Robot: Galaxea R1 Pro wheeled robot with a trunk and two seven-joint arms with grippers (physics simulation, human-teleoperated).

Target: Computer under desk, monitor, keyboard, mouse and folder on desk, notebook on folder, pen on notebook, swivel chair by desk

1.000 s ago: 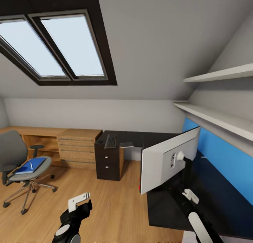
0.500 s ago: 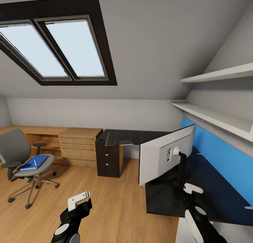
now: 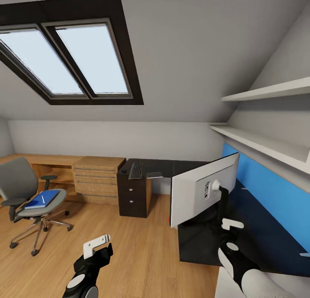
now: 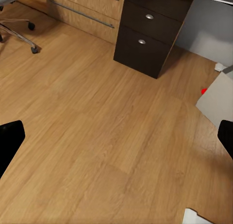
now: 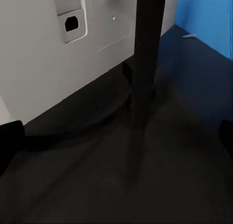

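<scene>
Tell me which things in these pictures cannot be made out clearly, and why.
- Monitor, head view: its back faces the camera, so the screen is hidden.
- Mouse and computer: I cannot identify either; the small object beside the keyboard is too small to tell.
- Blue items on the swivel chair, head view: too small to separate folder from notebook.
- Right gripper, right wrist view: only the dark tips of its fingers at the edges; it looks open.

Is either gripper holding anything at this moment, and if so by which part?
Nothing is held. The right gripper is open behind the monitor, its stand ahead, untouched. The left gripper hangs open over the floor.
</scene>
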